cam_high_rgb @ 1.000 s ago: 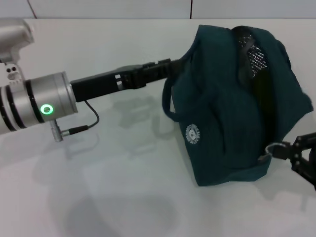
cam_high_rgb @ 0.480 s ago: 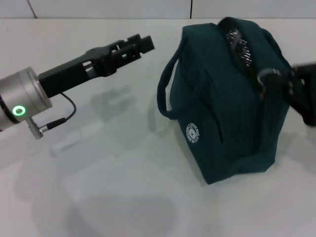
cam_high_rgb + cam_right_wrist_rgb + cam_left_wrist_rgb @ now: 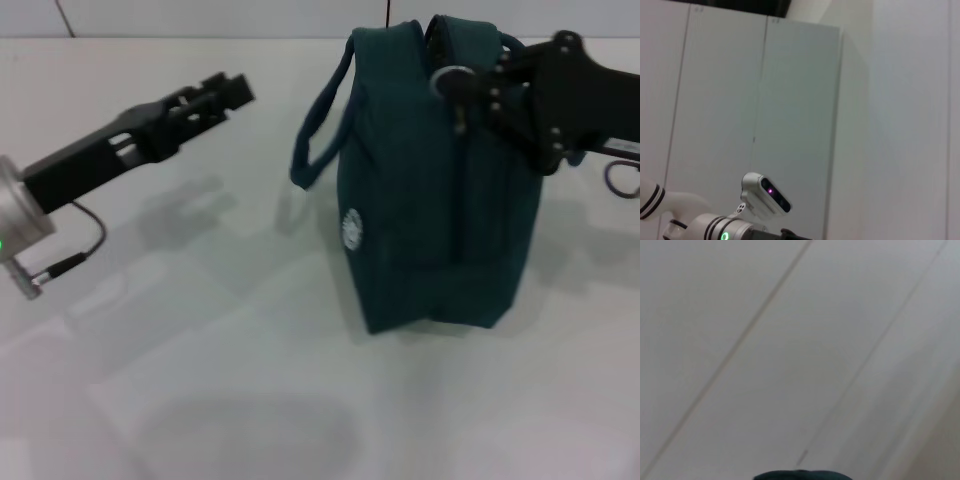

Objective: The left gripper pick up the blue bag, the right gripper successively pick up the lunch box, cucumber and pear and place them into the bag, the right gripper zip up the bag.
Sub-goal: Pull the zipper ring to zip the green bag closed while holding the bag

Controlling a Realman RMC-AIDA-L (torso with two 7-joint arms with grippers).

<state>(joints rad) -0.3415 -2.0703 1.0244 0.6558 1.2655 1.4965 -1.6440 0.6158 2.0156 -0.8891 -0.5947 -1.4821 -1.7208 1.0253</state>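
The blue bag point(image 3: 430, 190) is seen standing upright on the white counter point(image 3: 200, 380), partly zipped along its top, its handle point(image 3: 318, 130) looped leftward.

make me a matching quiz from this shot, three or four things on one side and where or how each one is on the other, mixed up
Things:
1. blue bag
2. left tool
3. right tool
4. round white logo

Places or states:
A. off to the bag's left, holding nothing
B. on the bag's side panel
C. standing upright on the white table
D. at the top of the bag, by the zip pull

Pairs: 1-C, 2-A, 3-D, 4-B
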